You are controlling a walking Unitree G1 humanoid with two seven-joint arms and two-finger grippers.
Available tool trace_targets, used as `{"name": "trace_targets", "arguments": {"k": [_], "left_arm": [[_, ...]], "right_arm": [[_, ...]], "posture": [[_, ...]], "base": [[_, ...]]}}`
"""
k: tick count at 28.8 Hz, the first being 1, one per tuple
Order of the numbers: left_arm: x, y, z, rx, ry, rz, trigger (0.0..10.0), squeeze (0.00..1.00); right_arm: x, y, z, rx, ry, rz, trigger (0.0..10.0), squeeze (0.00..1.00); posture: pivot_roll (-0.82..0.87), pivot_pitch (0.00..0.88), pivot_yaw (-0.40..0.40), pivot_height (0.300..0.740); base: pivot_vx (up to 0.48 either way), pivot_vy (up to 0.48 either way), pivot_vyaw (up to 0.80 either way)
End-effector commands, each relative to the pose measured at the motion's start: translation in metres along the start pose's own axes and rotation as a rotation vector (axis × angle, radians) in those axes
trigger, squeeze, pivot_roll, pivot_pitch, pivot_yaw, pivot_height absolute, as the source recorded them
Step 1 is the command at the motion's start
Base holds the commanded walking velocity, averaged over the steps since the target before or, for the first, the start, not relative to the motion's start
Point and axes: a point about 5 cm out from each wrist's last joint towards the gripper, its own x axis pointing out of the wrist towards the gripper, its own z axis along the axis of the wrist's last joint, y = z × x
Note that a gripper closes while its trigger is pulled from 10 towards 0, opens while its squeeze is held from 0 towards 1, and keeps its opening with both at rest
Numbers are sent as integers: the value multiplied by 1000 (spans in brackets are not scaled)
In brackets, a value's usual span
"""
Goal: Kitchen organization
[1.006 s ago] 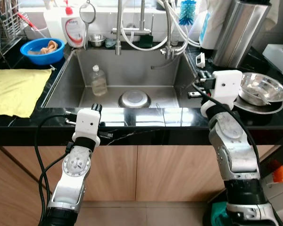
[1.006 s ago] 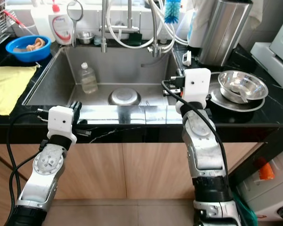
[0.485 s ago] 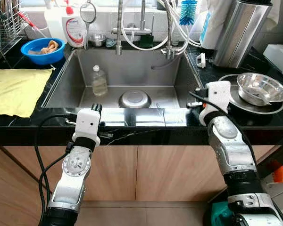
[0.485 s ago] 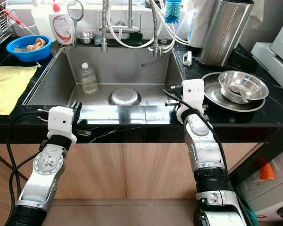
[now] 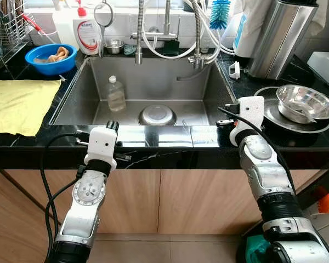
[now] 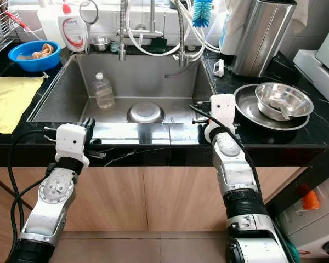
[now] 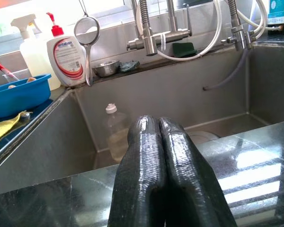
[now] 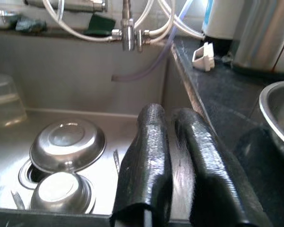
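Left eye view looks down on a black counter (image 5: 153,143) with a steel sink (image 5: 79,87) set into it. On the sink floor an upturned steel bowl (image 5: 157,115) lies over the drain, and a clear plastic bottle (image 5: 115,94) stands upright nearer the left wall. Behind the sink are the taps (image 5: 153,33), a white soap bottle (image 5: 88,33) with a red cap, a small strainer (image 5: 103,15) hanging, and a blue brush (image 5: 219,13). On the left counter sits a blue basin (image 5: 49,57) beside a yellow cloth (image 5: 19,104). On the right counter a steel bowl (image 5: 305,102) rests on a steel plate (image 5: 274,116), with a tall steel canister (image 5: 277,35) behind them. The left arm reaches the front edge of the counter; the right arm is at the counter edge just left of the plate.

Left wrist view shows the left tool (image 7: 160,124) with its two black fingers pressed together, holding nothing, over the glossy front counter edge, pointing toward the bottle (image 7: 115,132) in the sink.

Right wrist view shows the right tool (image 8: 171,113) with fingers close together and empty, above the sink's right front corner. Below it lie the upturned bowl (image 8: 67,144) and a second, smaller steel bowl (image 8: 61,191) touching its near rim.
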Motion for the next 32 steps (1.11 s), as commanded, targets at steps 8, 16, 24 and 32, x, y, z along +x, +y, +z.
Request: {"name": "trace_targets", "arguments": {"k": [8, 16, 24, 32], "left_arm": [[-2, -1, 2, 16, 1, -10, 10000, 0], [-3, -3, 0, 11, 7, -13, 10000, 0], [0, -4, 0, 6, 5, -12, 10000, 0], [0, -1, 0, 10, 6, -10, 10000, 0]], "right_arm": [[-13, -16, 33, -28, -210, -174, 10000, 0], [-52, -44, 50, -102, -368, -375, 10000, 1000], [-65, -68, 25, -61, -220, -541, 10000, 1000], [-64, -64, 24, -26, -203, -545, 10000, 1000]], "posture": [[-90, 0, -4, 731], [-100, 0, -8, 731], [-106, 0, -9, 731], [-102, 0, 1, 731]], "base": [[0, 0, 0], [0, 0, 0], [0, 0, 0], [0, 0, 0]]}}
